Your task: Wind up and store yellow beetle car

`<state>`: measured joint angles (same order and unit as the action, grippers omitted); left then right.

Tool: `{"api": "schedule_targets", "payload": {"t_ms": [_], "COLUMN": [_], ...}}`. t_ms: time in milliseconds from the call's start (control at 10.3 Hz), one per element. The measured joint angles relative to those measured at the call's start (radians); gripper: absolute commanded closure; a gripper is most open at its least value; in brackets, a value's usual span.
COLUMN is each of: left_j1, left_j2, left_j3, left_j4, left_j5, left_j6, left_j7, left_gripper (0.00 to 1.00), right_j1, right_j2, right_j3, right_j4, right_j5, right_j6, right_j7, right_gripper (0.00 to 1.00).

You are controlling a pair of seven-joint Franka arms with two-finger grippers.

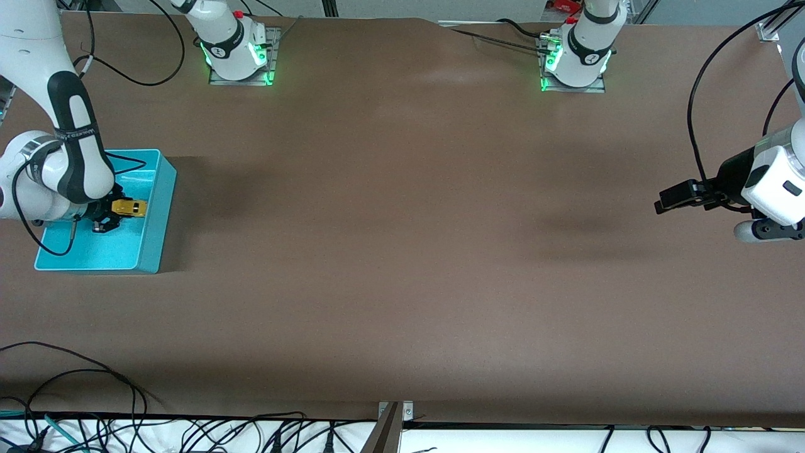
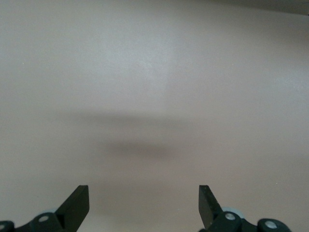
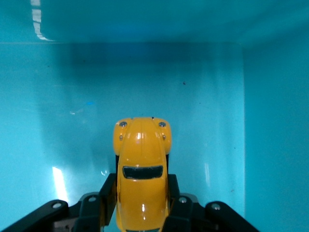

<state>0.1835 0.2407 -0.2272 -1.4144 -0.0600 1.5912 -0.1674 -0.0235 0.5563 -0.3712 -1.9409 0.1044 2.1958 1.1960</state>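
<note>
The yellow beetle car (image 1: 130,207) is tiny, with a rounded body and dark windows. My right gripper (image 1: 112,217) is shut on it, inside the turquoise bin (image 1: 154,220) at the right arm's end of the table. In the right wrist view the car (image 3: 141,174) sits between the black fingers (image 3: 101,200), nose toward the bin's wall, low over the bin floor (image 3: 72,121). I cannot tell if its wheels touch the floor. My left gripper (image 1: 666,200) is open and empty, up in the air over bare table at the left arm's end; it also shows in the left wrist view (image 2: 144,203).
The brown table (image 1: 402,251) stretches between the two arms. The arm bases (image 1: 239,44) stand along the edge farthest from the front camera. Cables (image 1: 94,402) lie along the table's near edge and a black cable trails into the bin.
</note>
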Motion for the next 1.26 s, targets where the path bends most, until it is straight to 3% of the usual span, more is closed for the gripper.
{"api": "schedule_targets", "payload": {"t_ms": [486, 778, 1069, 1264], "left_j1": [0.000, 0.000, 0.000, 0.000], "left_j2": [0.001, 0.002, 0.003, 0.003], "left_j3": [0.000, 0.000, 0.000, 0.000], "left_j4": [-0.001, -0.003, -0.003, -0.003], "left_j5": [0.000, 0.000, 0.000, 0.000], "left_j6": [-0.001, -0.001, -0.001, -0.001], "left_j7": [0.001, 0.002, 0.003, 0.003], "left_gripper": [0.00, 0.00, 0.00, 0.00], "right_j1": [0.003, 0.005, 0.017, 0.028], "right_j2": [-0.053, -0.198, -0.273, -0.302], "right_j3": [0.000, 0.001, 0.009, 0.056], "right_j4": [0.013, 0.087, 0.286, 0.378], "right_j5": [0.009, 0.009, 0.008, 0.004], "right_j6": [-0.016, -0.287, -0.597, -0.672], "right_j7": [0.001, -0.003, -0.133, -0.279], "right_gripper": [0.00, 0.00, 0.00, 0.00]}}
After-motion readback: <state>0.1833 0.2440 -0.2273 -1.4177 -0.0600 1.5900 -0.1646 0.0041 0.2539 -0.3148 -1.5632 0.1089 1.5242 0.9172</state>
